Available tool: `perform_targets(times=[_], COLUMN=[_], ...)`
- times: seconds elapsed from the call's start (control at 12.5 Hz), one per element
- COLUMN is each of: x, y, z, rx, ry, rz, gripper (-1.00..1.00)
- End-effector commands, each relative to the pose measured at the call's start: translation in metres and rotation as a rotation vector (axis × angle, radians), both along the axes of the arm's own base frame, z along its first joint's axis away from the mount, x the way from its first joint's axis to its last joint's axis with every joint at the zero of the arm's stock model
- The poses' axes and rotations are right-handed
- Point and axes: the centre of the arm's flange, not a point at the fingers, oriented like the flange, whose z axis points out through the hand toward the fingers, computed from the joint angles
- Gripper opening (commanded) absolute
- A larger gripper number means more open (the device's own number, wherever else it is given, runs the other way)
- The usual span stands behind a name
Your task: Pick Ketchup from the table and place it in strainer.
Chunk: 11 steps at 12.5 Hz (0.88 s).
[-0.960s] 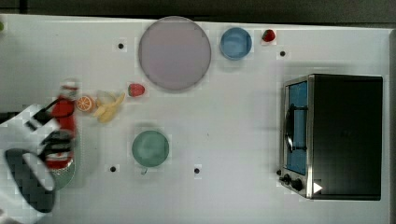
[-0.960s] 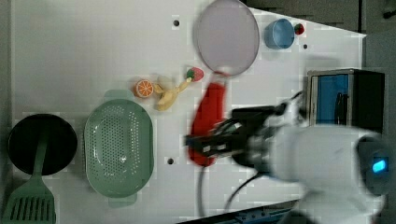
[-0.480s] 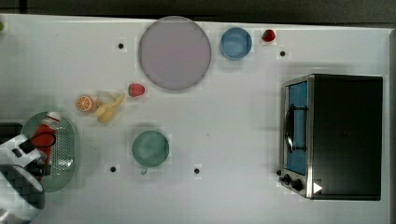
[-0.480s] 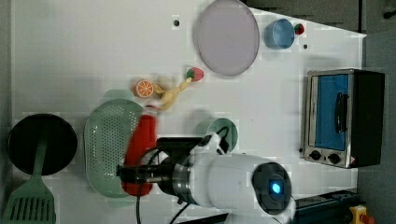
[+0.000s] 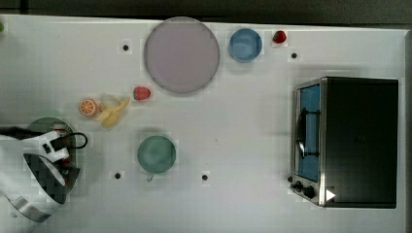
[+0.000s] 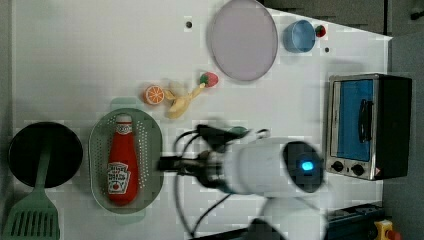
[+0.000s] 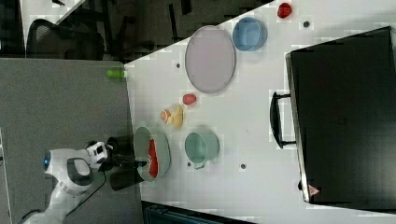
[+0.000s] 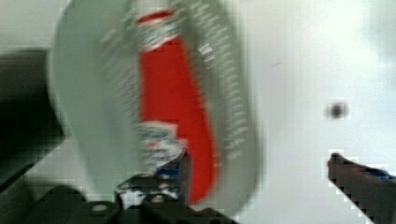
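Now we see the Ketchup [image 6: 122, 161] lying flat inside the strainer [image 6: 150, 150], with its white cap at one end. Our end effector [image 8: 254, 175] is let go and wide open, with nothing in it. In the left view it sits just beside the strainer, close to the bottle's fat end.

We think the job looks almost done. What could go wrong? If we pull the end effector away too low, a finger [image 8: 173, 172] could bump the strainer rim and push it, or tip the bottle out. The dangling black cable [image 6: 186, 145] could also catch on something.

Let us count. We see one Ketchup and one strainer. Farther from the end effector we see one green cup [image 5: 156, 154], one blue cup [image 5: 245, 44], one big grey plate [image 5: 181, 55], two strawberries [image 5: 142, 93], one orange slice [image 5: 88, 107], one banana [image 5: 111, 114] and one toaster oven [image 5: 347, 141].
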Motion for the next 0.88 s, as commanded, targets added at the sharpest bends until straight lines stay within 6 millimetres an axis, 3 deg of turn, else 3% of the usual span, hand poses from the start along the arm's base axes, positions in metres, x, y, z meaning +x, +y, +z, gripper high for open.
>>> perform_targets(times=[0.08,0.32,0.56,0.72,0.88], x=[0.042,0.074,0.089,0.088,0.080], y=[-0.066,-0.182,-0.295,-0.350,-0.379], z=[0.114,0.183,0.224,0.240,0.252], rx=[-0.071,-0.168,-0.181,-0.172,-0.172], ry=[-0.155,-0.166,-0.186,-0.200,-0.194], rz=[-0.158,-0.296,-0.515,-0.620,-0.676], gripper=[1.00,1.00,1.00,1.00,1.00])
